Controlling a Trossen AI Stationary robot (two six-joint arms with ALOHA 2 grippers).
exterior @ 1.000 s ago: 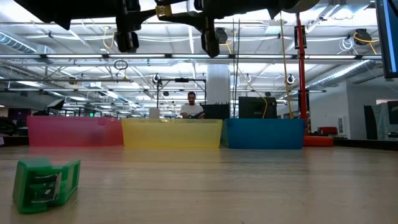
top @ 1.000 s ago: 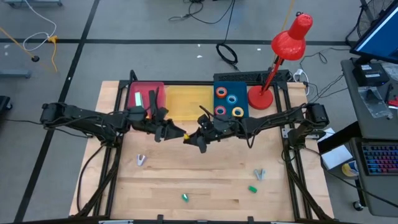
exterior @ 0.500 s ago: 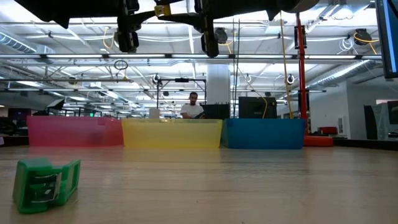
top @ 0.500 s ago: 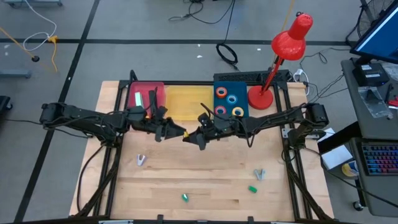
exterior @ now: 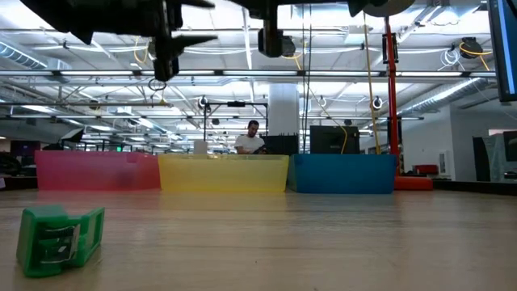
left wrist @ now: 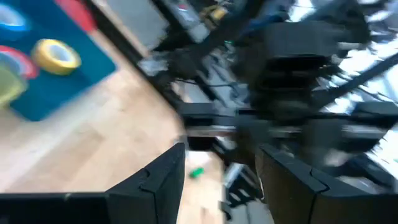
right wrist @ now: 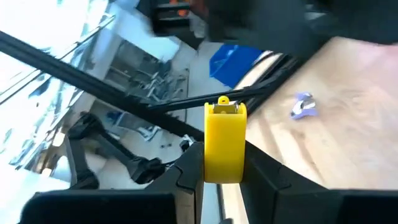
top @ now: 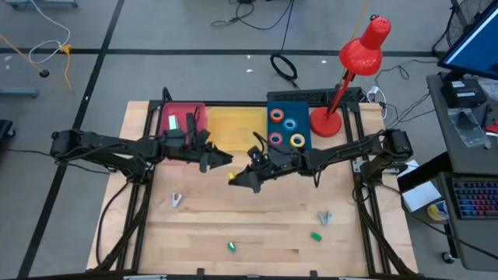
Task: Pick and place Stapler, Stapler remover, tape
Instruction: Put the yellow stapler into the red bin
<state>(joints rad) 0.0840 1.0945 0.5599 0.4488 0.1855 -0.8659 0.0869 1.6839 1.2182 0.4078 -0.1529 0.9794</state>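
Table (top: 257, 233): wood, three bins at far edge. Blue bin (top: 289, 124), far right: four tape rolls (top: 286, 128) inside. Red bin (top: 180, 120), far left: green item inside. Right gripper (right wrist: 222, 171) above table centre, clamped on yellow stapler (right wrist: 225, 140). Left gripper (left wrist: 217, 168) beside it, near yellow bin (top: 237, 126), fingers apart, empty. Green stapler (exterior: 60, 236) on near table.

Four tape rolls (top: 285, 127) flat in the blue bin (top: 302, 110): orange-red, blue, red, yellow. Yellow stapler (right wrist: 225, 147) clamped between the right gripper (top: 240, 179) fingers, above the counter (top: 257, 225). Green stapler (top: 188, 123) in the red bin (top: 173, 111). Two grey staple removers (top: 176, 200) and two small green staplers (top: 232, 246) scattered on the counter.
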